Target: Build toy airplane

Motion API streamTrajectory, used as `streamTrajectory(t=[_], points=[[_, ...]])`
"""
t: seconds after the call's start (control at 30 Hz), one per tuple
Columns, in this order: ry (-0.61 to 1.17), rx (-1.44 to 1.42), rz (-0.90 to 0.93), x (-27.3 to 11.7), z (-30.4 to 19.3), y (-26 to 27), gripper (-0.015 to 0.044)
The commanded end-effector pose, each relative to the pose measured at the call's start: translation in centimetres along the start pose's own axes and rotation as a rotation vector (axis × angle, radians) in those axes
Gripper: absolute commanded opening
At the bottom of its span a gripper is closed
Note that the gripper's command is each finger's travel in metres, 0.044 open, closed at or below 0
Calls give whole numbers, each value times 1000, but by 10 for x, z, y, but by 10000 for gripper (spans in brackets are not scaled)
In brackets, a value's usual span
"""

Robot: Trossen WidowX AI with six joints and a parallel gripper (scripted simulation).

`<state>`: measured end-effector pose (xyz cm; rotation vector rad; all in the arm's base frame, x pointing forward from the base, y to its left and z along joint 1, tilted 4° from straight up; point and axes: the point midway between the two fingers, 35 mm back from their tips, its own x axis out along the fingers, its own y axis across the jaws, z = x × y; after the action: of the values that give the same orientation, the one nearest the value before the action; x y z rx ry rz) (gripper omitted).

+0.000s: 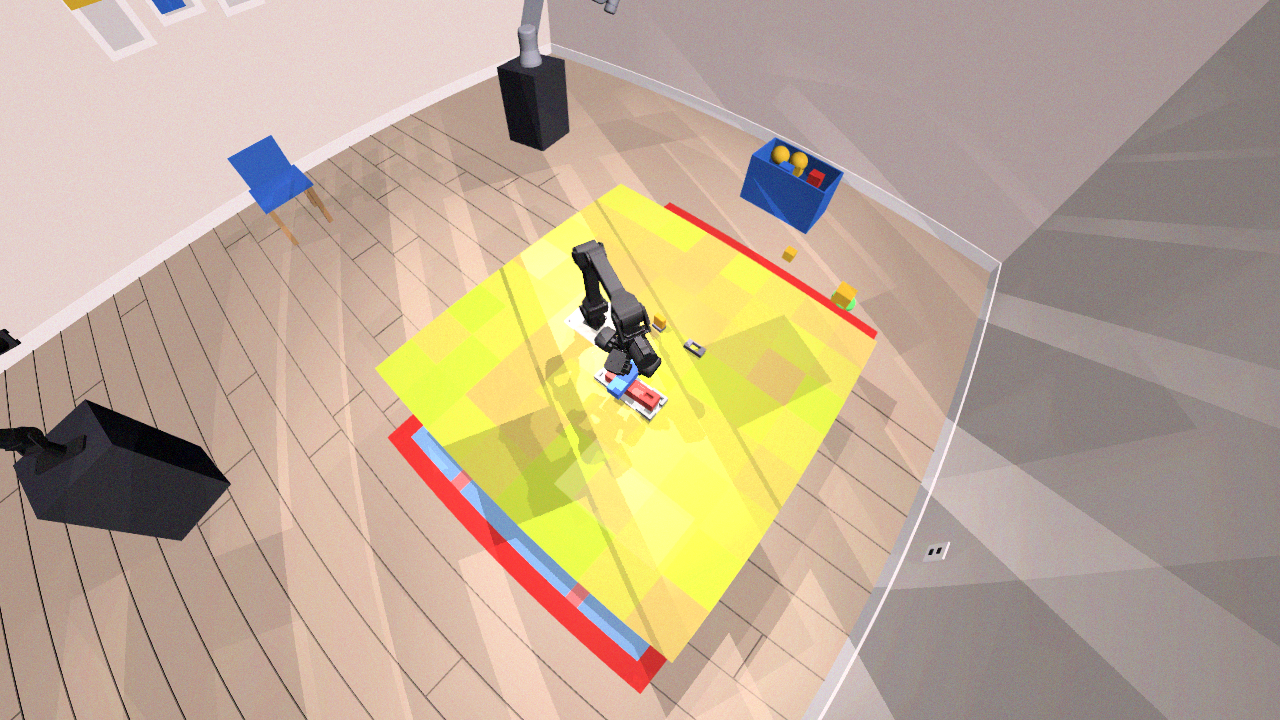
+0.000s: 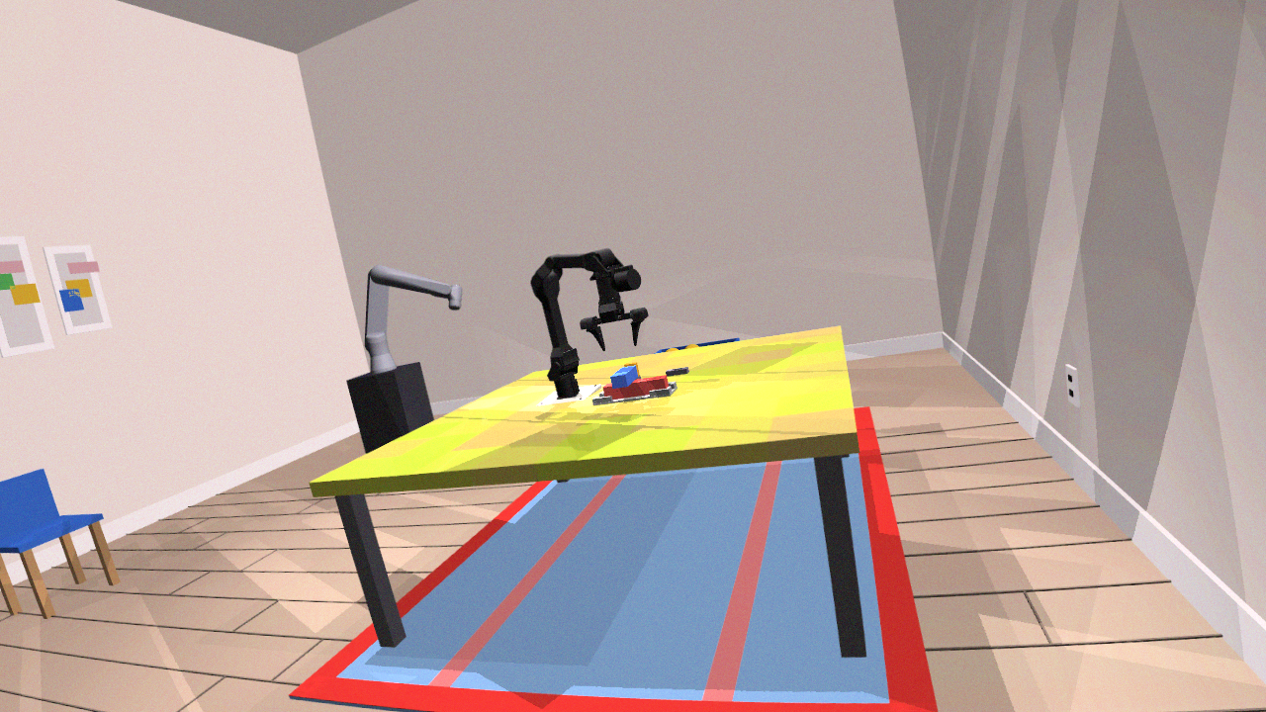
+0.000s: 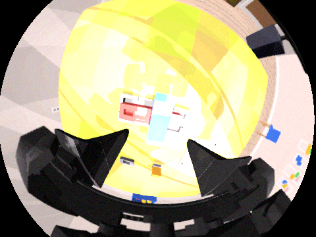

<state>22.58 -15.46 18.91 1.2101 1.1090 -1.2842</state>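
Note:
The red fuselage (image 1: 646,396) (image 2: 653,384) (image 3: 131,118) lies lengthwise in the pale jig (image 1: 651,415) (image 2: 602,400). The blue wing (image 1: 619,385) (image 2: 624,377) (image 3: 158,130) lies across the top of the fuselage; its tab is hidden, so I cannot tell how deep it sits. The open socket near the fuselage's tail shows in the wrist view. The orange tail fin (image 1: 659,320) (image 3: 156,170) stands apart in its small holder behind the jig. My gripper (image 2: 619,345) (image 3: 158,136) is wide open and empty, above the wing and not touching it.
A small grey holder (image 1: 694,347) (image 2: 677,371) (image 3: 127,160) stands on the yellow table (image 1: 662,519) (image 2: 743,420) beside the tail fin. The arm's white base plate (image 1: 577,323) is behind the jig. A blue bin (image 1: 787,197) stands on the floor beyond the table.

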Motion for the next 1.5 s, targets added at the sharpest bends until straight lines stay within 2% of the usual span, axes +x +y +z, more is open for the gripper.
streamTrajectory(t=[0.0, 0.37, 0.43, 1.13, 1.47], points=[[0, -206, 2, -3, 0, 1, 440], [-2, -1261, 2, 1, 0, 1, 440], [-2, -1384, 2, 2, 0, 1, 440], [-2, -1400, 2, 2, -2, 1, 440], [12, -1399, 18, 0, -118, 20, 440]])
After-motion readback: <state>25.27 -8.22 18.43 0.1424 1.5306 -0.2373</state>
